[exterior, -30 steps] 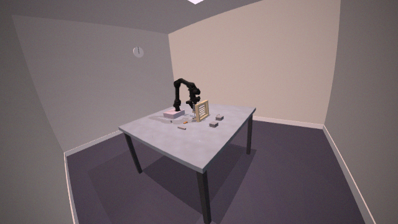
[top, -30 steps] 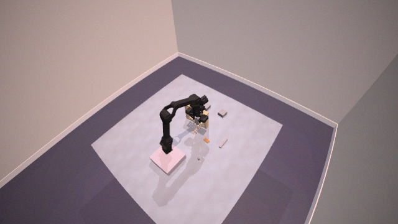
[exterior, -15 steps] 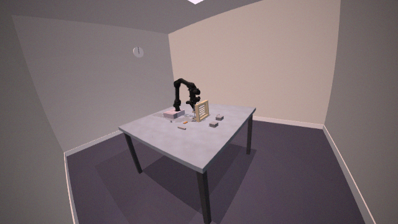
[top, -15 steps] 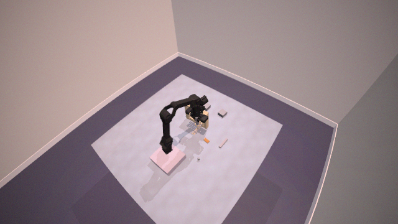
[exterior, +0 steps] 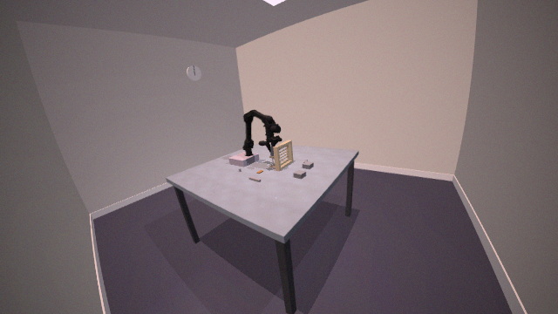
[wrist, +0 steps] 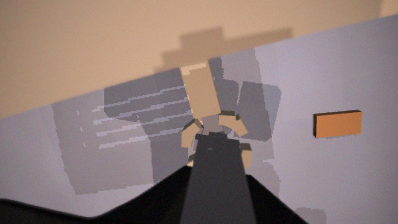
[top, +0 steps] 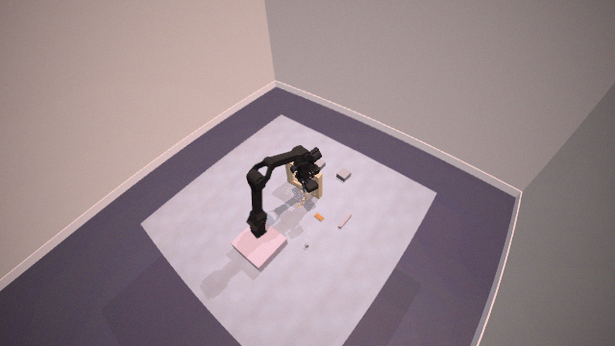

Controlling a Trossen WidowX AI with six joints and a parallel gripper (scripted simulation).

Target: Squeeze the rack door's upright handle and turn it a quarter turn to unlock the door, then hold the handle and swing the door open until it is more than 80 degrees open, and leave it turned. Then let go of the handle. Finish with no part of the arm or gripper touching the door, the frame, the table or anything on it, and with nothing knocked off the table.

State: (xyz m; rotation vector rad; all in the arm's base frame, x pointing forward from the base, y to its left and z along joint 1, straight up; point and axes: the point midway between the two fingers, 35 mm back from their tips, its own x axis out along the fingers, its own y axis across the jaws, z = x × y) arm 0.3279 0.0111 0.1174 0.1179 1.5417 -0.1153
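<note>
the black gripper (top: 306,189) (exterior: 272,153) is closed around the dark upright handle (wrist: 212,175), which stands between its fingers, at the front of the pale wooden rack door (exterior: 284,154). an orange block (top: 319,217) (exterior: 260,172) (wrist: 338,124) lies on the grey table (top: 375,202) (exterior: 244,196), near the rack and apart from the fingers.
</note>
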